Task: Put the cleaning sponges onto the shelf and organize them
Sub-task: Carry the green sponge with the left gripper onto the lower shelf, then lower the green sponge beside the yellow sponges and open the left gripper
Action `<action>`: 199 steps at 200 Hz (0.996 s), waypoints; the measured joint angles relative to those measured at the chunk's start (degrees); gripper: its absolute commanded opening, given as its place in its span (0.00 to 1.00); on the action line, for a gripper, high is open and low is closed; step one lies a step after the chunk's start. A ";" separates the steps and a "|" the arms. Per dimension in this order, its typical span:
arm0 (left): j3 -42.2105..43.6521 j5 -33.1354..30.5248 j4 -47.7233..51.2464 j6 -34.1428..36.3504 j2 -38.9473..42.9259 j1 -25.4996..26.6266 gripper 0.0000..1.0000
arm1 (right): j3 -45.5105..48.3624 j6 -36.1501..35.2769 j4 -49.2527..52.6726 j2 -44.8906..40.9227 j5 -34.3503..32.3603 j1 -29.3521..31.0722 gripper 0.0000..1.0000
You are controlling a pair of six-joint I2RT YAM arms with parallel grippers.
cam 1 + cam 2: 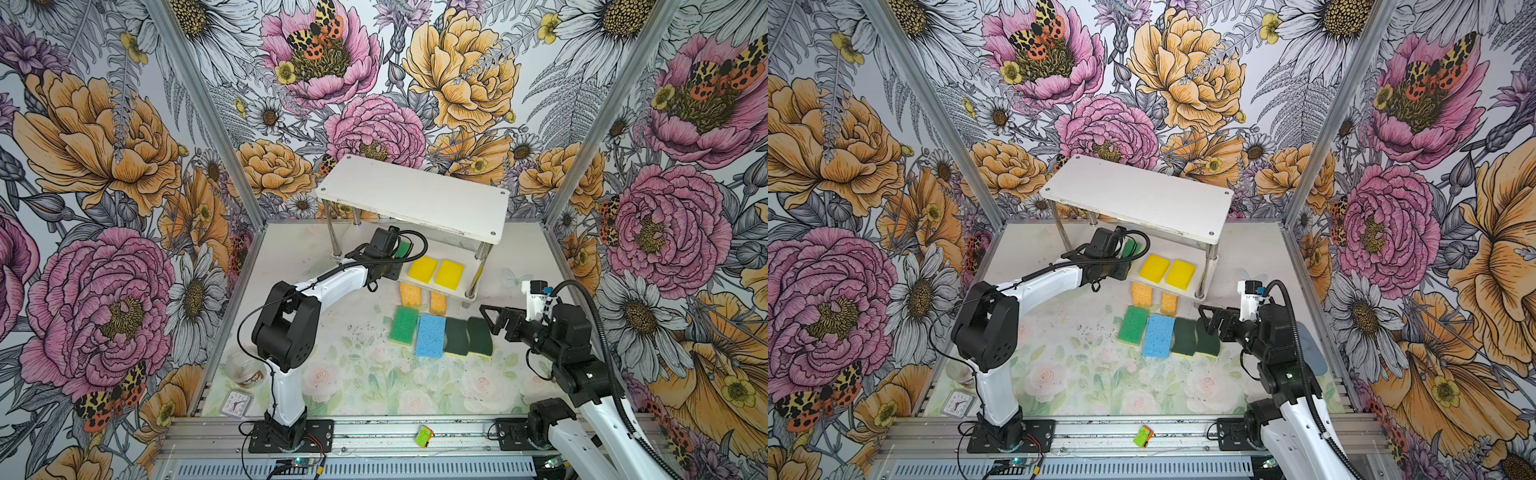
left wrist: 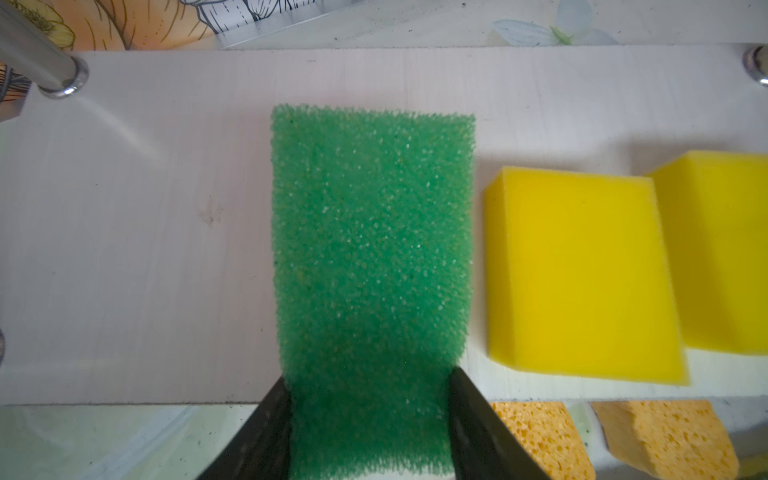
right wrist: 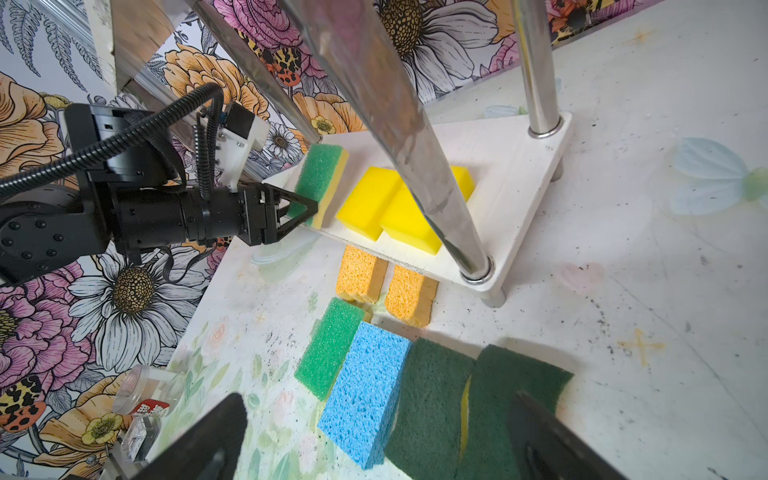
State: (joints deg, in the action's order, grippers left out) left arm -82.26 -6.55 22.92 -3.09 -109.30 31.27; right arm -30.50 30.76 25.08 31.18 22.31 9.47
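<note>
Found the left arm stretched forward from its base, elbow high, forearm running level in under the top board of the shelf (image 1: 415, 199). Noted the left gripper (image 2: 369, 374) clamped on the near end of a green-topped sponge (image 2: 374, 249), fingers (image 2: 270, 432) pressed into both long sides. Placed that sponge over the lower board (image 2: 145, 208), just beside two plain yellow sponges (image 2: 582, 270) lying flat there. Could not settle contact between held sponge and board.

Found the right arm folded low, wrist aimed toward the centre. Recorded the right gripper (image 1: 489, 320) spread wide and empty, poised by two wavy dark-green sponges (image 1: 456, 336) at the end of a row on the table (image 1: 353, 374), alongside a light blue sponge (image 1: 431, 334) and a second green-topped sponge (image 1: 404, 330).

Saw in both top views only a sliver of the held sponge past the wrist housing; confirmed the grip from the left wrist view. Picked out the yellow underlayer of the held sponge in the right wrist view alone. Counted two orange sponges (image 1: 409, 295) on the table, tucked partly beneath the lower board's front edge; caught only their ends in the left wrist view.
</note>
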 measured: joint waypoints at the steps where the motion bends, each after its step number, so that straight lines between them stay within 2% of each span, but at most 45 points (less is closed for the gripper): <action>1: -0.04 0.00 0.00 0.00 -0.02 0.00 0.56 | 0.00 0.02 0.00 0.00 0.00 0.00 1.00; 199: -2.95 0.63 -0.04 -1.05 -2.71 0.33 0.60 | 0.00 0.33 0.00 -0.42 0.00 0.00 1.00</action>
State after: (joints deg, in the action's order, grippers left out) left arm -85.21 -5.91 22.87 -4.14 -112.01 31.59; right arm -30.50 31.09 25.08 30.76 22.31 9.47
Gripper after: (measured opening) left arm 0.591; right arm 0.996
